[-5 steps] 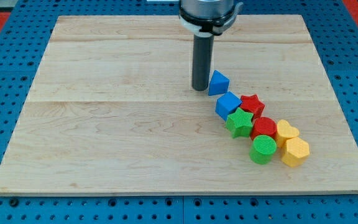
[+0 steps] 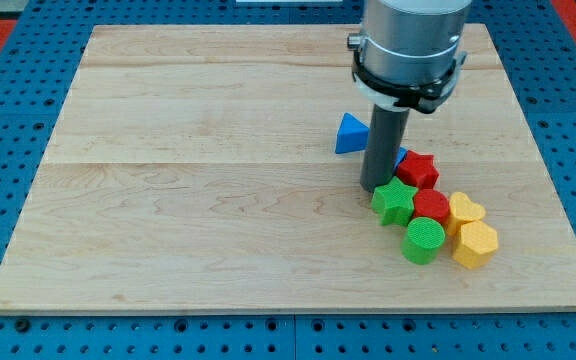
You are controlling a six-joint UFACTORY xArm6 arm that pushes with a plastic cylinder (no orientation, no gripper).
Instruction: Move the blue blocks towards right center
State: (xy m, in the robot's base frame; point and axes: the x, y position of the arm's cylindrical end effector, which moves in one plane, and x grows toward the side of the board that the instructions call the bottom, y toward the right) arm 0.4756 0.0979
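A blue triangular block (image 2: 350,135) lies right of the board's middle. My tip (image 2: 377,189) rests on the board just below and to the right of it, touching the upper left of the green star (image 2: 393,201). A second blue block (image 2: 401,157) is almost wholly hidden behind the rod; only a sliver shows between the rod and the red star (image 2: 419,168). I cannot tell whether the tip touches that block.
A red cylinder (image 2: 431,208), a green cylinder (image 2: 424,240) and two yellow blocks (image 2: 464,210) (image 2: 475,244) are packed together with the stars at the lower right of the wooden board (image 2: 168,200).
The rod has moved from the left side of the blue triangle down and to the right. It now covers the blue cube, which showed fully before. The triangle has barely moved.
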